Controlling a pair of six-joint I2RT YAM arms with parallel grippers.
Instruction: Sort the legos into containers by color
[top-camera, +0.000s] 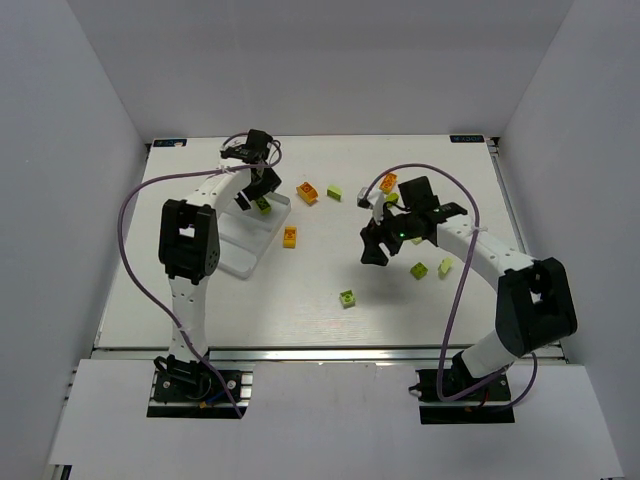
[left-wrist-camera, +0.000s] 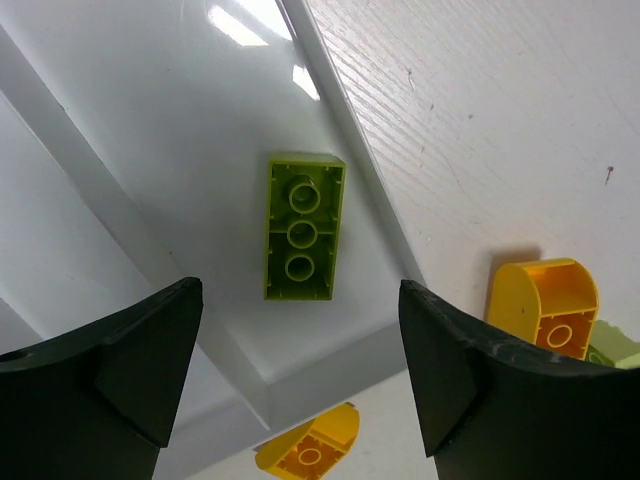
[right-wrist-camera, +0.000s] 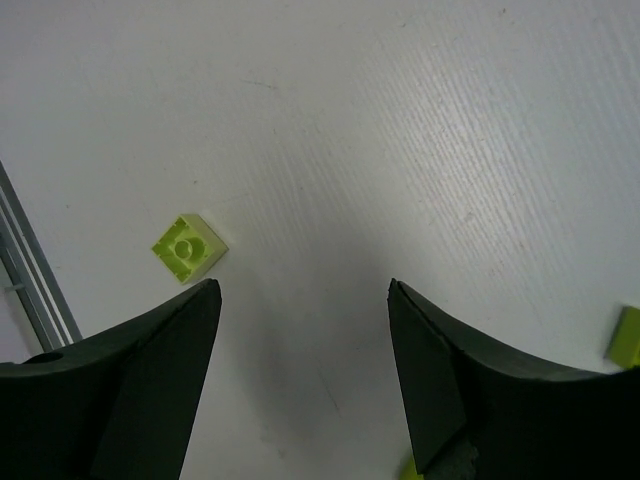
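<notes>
White walls enclose a white table (top-camera: 330, 330) whose far corners carry small blue tags (top-camera: 170, 142), their print too small to read. Left claw (top-camera: 256, 196), its jaws spread wide and holding nothing, hangs over the clear tray (top-camera: 240, 268) with its whitish rim. In the wrist view, just ahead of the gap between the fingers (left-wrist-camera: 110, 370), a lime brick (left-wrist-camera: 303, 228) lies on the tray floor: oblong, underside up, three round tubes in a row. Just outside the tray's rim, beside the right finger and near the bottom edge of that view, two orange bricks (left-wrist-camera: 545, 305) with rounded ends lie hollow side up. Right claw (top-camera: 375, 228), likewise open and empty, hovers over bare table. A small square lime piece (right-wrist-camera: 188, 248) lies just ahead of its left finger, and further green bricks (top-camera: 419, 270) lie scattered near it.
</notes>
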